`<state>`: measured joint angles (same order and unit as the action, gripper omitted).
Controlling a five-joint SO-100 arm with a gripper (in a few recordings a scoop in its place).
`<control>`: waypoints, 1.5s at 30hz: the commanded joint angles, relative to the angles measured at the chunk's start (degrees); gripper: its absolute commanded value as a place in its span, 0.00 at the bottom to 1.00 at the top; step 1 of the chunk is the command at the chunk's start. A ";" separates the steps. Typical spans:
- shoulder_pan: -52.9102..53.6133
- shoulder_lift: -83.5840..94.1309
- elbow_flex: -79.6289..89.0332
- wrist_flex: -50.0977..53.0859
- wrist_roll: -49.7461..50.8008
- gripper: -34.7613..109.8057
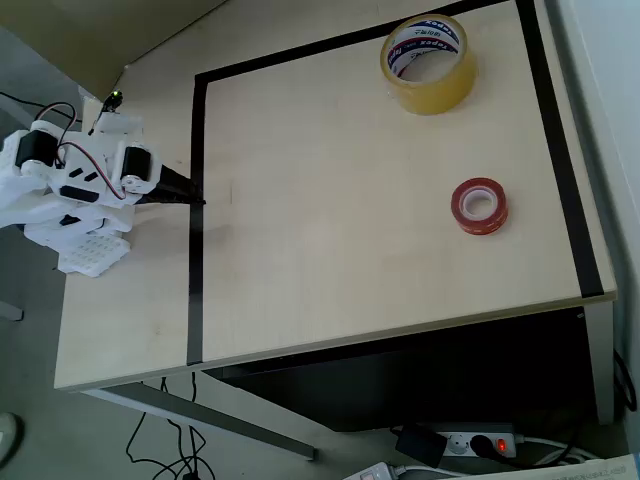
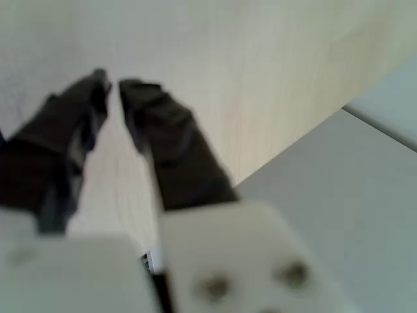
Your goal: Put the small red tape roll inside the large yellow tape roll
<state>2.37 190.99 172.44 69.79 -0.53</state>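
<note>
Nothing of the task had been done yet, judging from how the things lay. The small glossy red tape roll with its white inner core (image 1: 479, 205) lay flat on the pale wooden worktop (image 1: 330, 200), untouched. The large translucent yellowish packing tape roll, white inside with red and blue print (image 1: 428, 62), also lay flat on that worktop, its hollow centre facing up and empty. Taking the yellow roll as the landmark, the red roll sat well apart from it, lower in the overhead view and slightly to the right, with bare wood between them. Both rolls lay inside a rectangle of black tape lines (image 1: 196, 200) marked on the worktop. All the work remained: reaching the red roll, grasping it, carrying it over the yellow roll and lowering it into the opening.

The white robot arm (image 1: 75, 185) was folded at the left edge of the worktop, far from the yellow roll and on the opposite side of the marked rectangle. Its dark hand (image 1: 188, 196) pointed towards the worktop's middle, its tip just at the left black line. In the wrist view the hand (image 2: 112, 85) was blurred; its two dark fingers (image 2: 163, 130) stood nearly together, with only a narrow gap at the tips, and held nothing.
</note>
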 commanded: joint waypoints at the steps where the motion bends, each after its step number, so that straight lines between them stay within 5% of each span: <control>1: -1.41 0.00 3.96 -0.79 0.62 0.24; 13: -6.33 -4.22 -5.36 -1.67 0.97 0.24; 23: 3.69 -59.06 -50.63 -6.15 0.62 0.24; 30: 6.94 -78.49 -70.66 -11.34 -1.85 0.24; 38: 9.05 -107.93 -112.94 -1.41 -2.72 0.24; 43: 10.28 -138.69 -167.96 18.28 -4.31 0.24; 45: 10.20 -143.17 -173.41 17.14 -5.62 0.24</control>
<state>11.34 58.45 49.22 82.79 -3.96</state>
